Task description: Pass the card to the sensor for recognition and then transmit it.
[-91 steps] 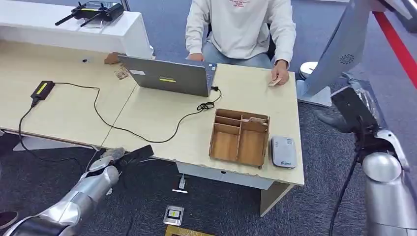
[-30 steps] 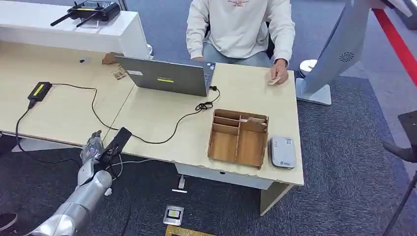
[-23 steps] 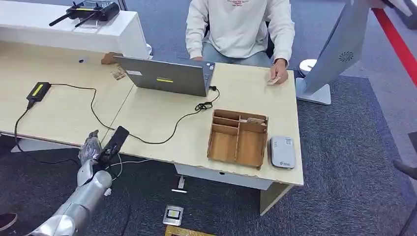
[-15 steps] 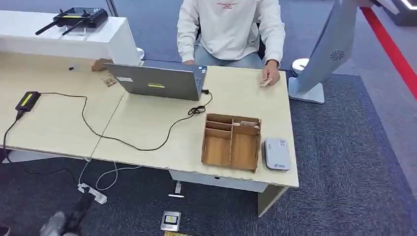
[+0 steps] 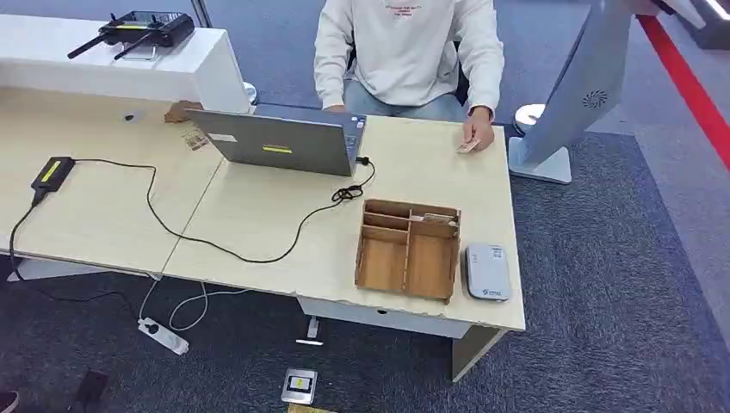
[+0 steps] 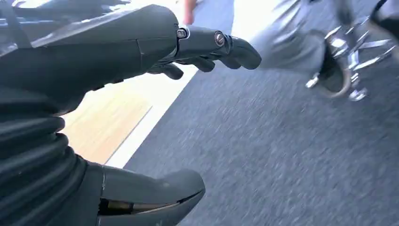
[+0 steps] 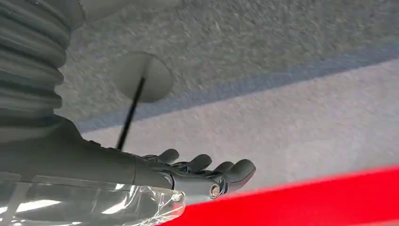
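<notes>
A person seated at the far side of the table (image 5: 258, 215) holds a small card (image 5: 466, 147) flat against the tabletop near the far right corner. The grey-white card sensor (image 5: 488, 272) lies at the near right edge, right beside a wooden divided box (image 5: 406, 249). My left hand (image 6: 141, 52) hangs low beside the table with thumb and fingers apart and nothing in it. My right hand (image 7: 188, 174) is stretched out flat over the carpet near a red floor stripe, also holding nothing.
A grey laptop (image 5: 280, 142) stands between the person and the box, its black cable (image 5: 215, 245) running to an adapter (image 5: 52, 170). A grey stand (image 5: 568, 95) rises off the table's right end. A power strip (image 5: 162, 335) and a small device (image 5: 299, 385) lie on the floor.
My left arm has dropped from the table's near edge and gone out of the head view; the right arm went earlier. The camera shifted slightly. The person's hand and card stay put.
</notes>
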`<act>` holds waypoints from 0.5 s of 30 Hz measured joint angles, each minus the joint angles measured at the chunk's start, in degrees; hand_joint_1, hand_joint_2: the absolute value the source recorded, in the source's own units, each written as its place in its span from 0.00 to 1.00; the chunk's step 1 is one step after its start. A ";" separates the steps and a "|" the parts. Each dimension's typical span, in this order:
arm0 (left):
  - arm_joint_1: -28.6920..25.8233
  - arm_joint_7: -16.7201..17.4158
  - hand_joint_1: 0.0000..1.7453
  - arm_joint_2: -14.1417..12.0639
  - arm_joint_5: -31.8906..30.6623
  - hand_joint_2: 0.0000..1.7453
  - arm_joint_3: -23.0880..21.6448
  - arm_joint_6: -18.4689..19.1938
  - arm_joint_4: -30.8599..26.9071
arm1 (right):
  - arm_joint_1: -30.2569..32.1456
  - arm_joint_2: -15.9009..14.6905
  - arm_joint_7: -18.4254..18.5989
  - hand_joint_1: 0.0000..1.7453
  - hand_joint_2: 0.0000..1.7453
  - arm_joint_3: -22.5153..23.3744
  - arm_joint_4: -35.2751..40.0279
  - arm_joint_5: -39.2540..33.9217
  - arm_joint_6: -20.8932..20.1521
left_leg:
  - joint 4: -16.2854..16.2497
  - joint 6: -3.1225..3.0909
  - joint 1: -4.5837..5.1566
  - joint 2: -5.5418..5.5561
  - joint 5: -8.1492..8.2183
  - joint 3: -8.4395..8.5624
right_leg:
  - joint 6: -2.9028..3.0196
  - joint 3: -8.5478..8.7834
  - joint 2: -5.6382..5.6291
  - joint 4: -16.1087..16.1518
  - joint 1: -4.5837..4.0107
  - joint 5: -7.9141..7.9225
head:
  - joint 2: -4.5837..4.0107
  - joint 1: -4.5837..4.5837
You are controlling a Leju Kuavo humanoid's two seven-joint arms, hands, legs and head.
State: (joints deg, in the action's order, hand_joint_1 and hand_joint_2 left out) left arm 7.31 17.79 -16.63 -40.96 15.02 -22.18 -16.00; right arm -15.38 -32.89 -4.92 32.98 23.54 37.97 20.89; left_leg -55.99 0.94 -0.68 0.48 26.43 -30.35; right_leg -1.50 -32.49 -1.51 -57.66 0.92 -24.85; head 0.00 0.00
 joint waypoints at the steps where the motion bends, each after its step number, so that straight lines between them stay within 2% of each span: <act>1: -0.03 0.04 0.00 0.22 0.33 1.00 0.50 0.50 0.35 | 0.04 0.22 0.39 0.00 1.00 0.26 -0.70 0.00 -0.28 | 0.00 0.00 0.01 0.01 0.00 0.00 | 0.00 0.00 0.00 0.00 0.00 0.00 | 0.00 -0.04; 8: -0.01 -1.31 0.00 2.58 -1.24 1.00 2.27 5.81 2.12 | 1.18 2.18 4.04 0.00 1.00 1.46 -4.67 1.57 -3.84 | 0.00 -0.01 0.03 -0.01 0.01 -0.01 | -0.01 0.01 0.01 0.00 0.01 0.00 | 0.00 -0.02; 15: 0.00 -5.93 0.00 5.66 -7.76 1.00 1.48 10.08 2.95 | 1.24 4.85 6.10 0.00 1.00 1.44 -6.99 3.59 -5.49 | 0.00 -0.01 0.02 -0.01 0.00 0.00 | 0.00 0.02 0.01 0.00 0.01 0.00 | 0.00 -0.04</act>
State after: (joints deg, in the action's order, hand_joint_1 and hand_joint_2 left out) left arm 7.30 11.86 -10.97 -48.72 16.50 -12.11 -13.05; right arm -14.14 -28.04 1.18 34.42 16.54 41.55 15.41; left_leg -55.99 0.94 -0.66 0.47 26.44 -30.34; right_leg -1.51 -32.47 -1.50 -57.66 0.94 -24.85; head 0.00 -0.04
